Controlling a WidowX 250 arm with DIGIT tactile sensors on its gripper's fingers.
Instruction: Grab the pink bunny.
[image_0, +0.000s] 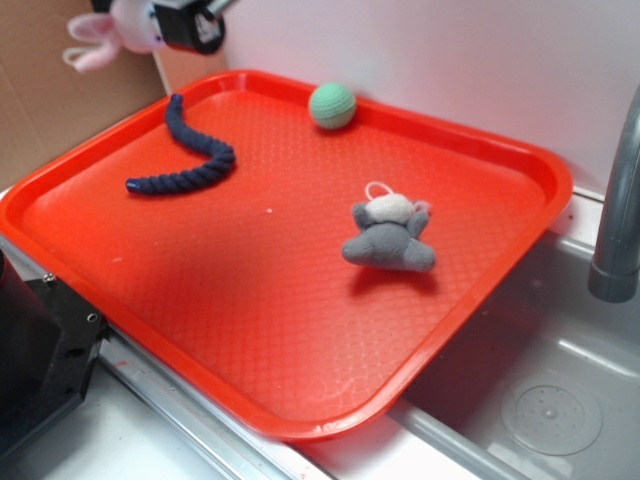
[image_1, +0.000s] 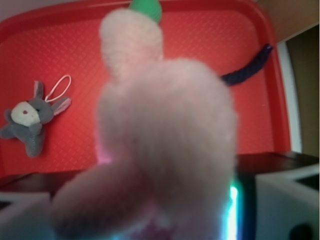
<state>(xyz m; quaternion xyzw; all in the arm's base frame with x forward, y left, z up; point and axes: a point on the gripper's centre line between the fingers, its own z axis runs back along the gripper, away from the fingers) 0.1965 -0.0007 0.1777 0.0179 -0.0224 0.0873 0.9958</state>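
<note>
The pink bunny hangs high at the top left of the exterior view, off the tray's far left corner, with its ears pointing left. My gripper is shut on the pink bunny from the right; only its black end shows. In the wrist view the pink bunny fills the middle, pale, fuzzy and blurred, between the fingers.
An orange-red tray lies below, holding a grey and white plush animal with a loop, a dark blue rope and a green ball. A sink basin and grey faucet are at the right.
</note>
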